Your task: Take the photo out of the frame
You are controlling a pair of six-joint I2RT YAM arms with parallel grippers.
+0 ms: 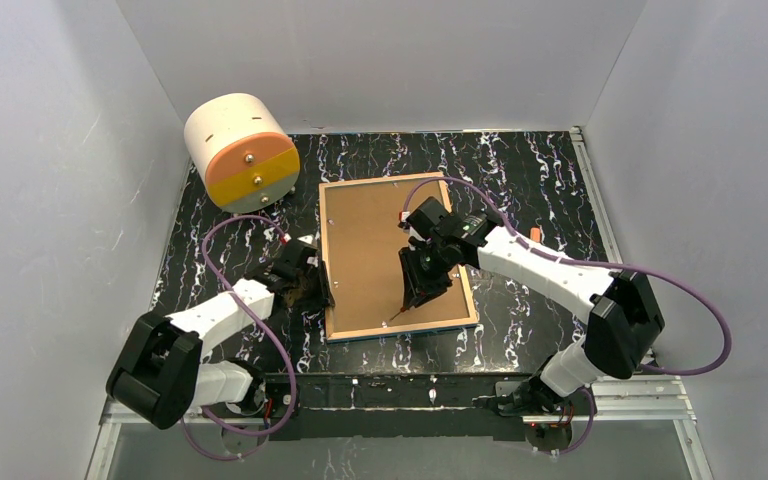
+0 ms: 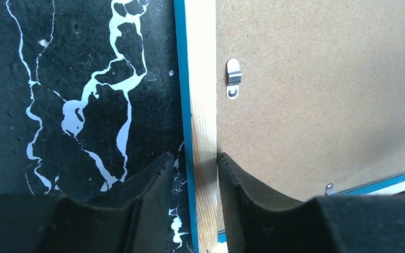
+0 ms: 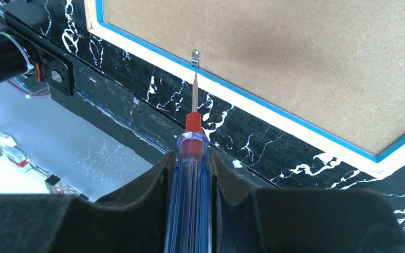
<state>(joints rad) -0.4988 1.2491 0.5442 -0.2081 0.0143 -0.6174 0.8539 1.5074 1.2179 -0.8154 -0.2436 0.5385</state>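
1. Step in hand: undoing the back. The frame [image 2: 200, 79] lay face down, reverse up, around the brown backing board [image 1: 365, 250]. The board sat in place, so the photo wasn't out yet. It wasn't visible, and was probably under the board.
2. The right gripper [image 3: 190, 155], over the board's near-right part, was clamped on a blue-handled screwdriver [image 3: 189, 200]. The tip pointed at the metal clip [image 3: 195, 57] on the board's near edge, just short of it and not clearly touching.
3. The left gripper [image 2: 195, 158] was at the board's left edge, fingers astride the wooden rail, one over the table [image 2: 84, 63], one over the board. Couldn't tell whether it pinched the rail or only straddled it.
4. Next move, my read: get the tip onto that clip and turn or bend it off the board, with the left arm steadying the frame. It needs fine aim, as the clip is small. A second clip [image 2: 233, 78] sat just inside the board's left edge, and I couldn't tell if it holds anything.
5. Orientation: the frame's long axis ran along the board's length, from near edge to far edge, away from the arm bases, with the near end skewed slightly right.
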